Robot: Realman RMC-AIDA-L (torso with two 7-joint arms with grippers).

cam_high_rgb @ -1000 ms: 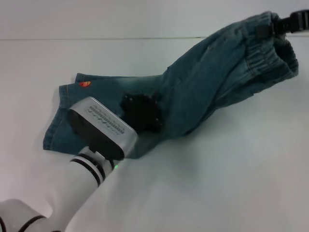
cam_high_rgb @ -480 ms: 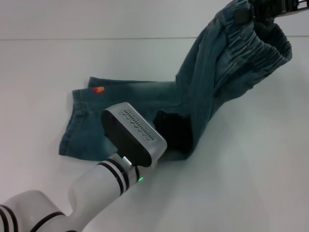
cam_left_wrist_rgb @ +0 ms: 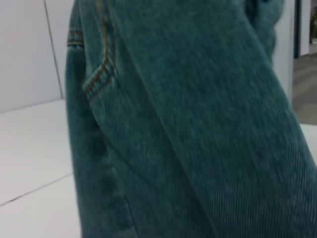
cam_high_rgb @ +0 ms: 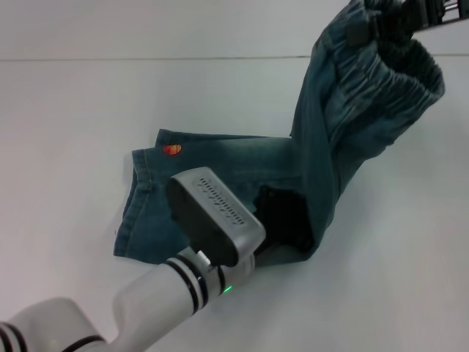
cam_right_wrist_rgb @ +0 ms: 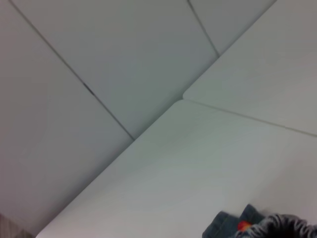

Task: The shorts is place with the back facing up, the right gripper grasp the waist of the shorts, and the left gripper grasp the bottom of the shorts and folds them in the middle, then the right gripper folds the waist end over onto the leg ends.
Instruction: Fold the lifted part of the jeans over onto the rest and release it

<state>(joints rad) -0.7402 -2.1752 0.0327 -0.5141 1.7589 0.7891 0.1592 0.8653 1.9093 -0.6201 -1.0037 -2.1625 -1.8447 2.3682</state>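
1. Denim shorts [cam_high_rgb: 308,169] lie partly on the white bench [cam_high_rgb: 88,110] and partly in the air: the leg ends rest flat near the middle of the head view, while the elastic waist is lifted toward 1 o'clock.
2. The waistband [cam_high_rgb: 399,70] hangs bunched and gathered at the top right corner, its ruffled edge drooping open below the right gripper [cam_high_rgb: 410,16].
3. The right gripper sits at the 1 o'clock edge of the head view, mostly cut off; its dark jaws are clamped on the waistband.
4. From the waist the cloth runs down as a twisted band toward 7 o'clock, meeting the flat part just beside the left gripper [cam_high_rgb: 282,220].
5. The left gripper sits low at the bench on the bottom part of the shorts, near 6 o'clock from the centre; its dark end lies against the denim, but I cannot tell whether its jaws are open or closed.
6. The grey wrist housing [cam_high_rgb: 214,216] and white forearm [cam_high_rgb: 146,308] reach in from 7 o'clock.
7. A small orange-red patch [cam_high_rgb: 171,149] shows on the flat leg, at 10 o'clock from the left gripper.
8. The left wrist view is filled with close denim [cam_left_wrist_rgb: 188,124], with orange stitching [cam_left_wrist_rgb: 99,77] at a pocket corner.
9. The right wrist view shows white bench panels [cam_right_wrist_rgb: 148,99], with a scrap of denim [cam_right_wrist_rgb: 228,225] and the orange patch [cam_right_wrist_rgb: 242,225] at its edge.
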